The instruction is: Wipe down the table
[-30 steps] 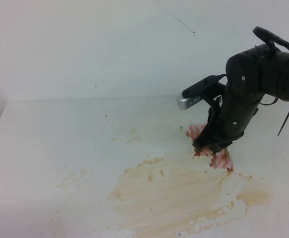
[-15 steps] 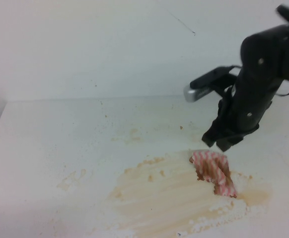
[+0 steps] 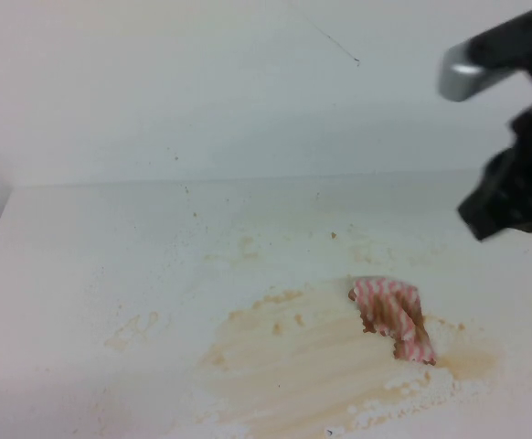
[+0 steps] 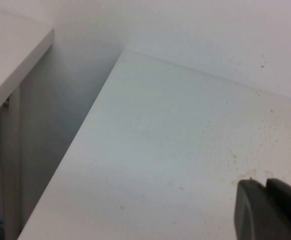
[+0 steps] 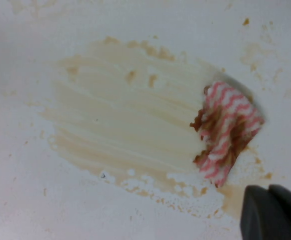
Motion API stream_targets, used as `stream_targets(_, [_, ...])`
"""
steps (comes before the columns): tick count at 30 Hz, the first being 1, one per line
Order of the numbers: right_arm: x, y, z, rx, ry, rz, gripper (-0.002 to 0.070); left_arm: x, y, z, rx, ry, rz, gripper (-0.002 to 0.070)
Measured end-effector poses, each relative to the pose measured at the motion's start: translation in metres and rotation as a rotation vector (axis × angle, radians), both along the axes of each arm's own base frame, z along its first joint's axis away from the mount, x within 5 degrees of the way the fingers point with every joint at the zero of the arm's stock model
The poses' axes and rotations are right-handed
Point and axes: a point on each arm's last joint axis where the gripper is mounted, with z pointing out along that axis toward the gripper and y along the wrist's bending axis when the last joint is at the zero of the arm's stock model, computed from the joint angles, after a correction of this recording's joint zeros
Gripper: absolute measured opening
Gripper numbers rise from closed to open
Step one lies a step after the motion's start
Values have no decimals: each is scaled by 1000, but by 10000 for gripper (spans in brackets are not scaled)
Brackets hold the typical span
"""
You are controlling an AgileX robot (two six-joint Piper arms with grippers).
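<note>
Cleanup looks half done to us: the brown smear (image 3: 312, 357) is streaked thin over the smooth white table (image 3: 111, 247), and the crumpled red-striped cloth (image 3: 392, 318) lies limp and stained at its right end. The right gripper (image 3: 494, 215) hangs above, clenched on nothing. The left gripper (image 4: 268, 210) is parked far left, also clenched. Next we'd draw the right arm away, leaving that cloth where it lies.

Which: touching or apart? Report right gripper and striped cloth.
Apart. High view: the shut right gripper hangs clear of the striped cloth, bare table between. Left gripper sits near the table's left edge.
</note>
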Motion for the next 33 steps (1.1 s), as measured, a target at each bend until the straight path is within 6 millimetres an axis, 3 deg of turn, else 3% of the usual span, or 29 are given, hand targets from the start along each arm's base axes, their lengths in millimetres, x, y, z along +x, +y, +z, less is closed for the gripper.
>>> stream_targets(9, [-93, -50, 14, 110, -198, -34, 0, 0, 0, 0, 0, 0, 0, -3])
stream_targets(17, [-148, -78, 16, 120, -151, -52, -1, 0, 0, 0, 0, 0, 0, -3])
stream_targets(23, [-184, -97, 30, 213, -286, -82, -1, 0, 0, 0, 0, 0, 0, -3])
stream_targets(26, [-190, -102, 24, 254, -325, -120, -1, 0, 0, 0, 0, 0, 0, -3])
stream_targets(33, [-174, -95, -11, 269, -302, -171, -1, 0, 0, 0, 0, 0, 0, -3])
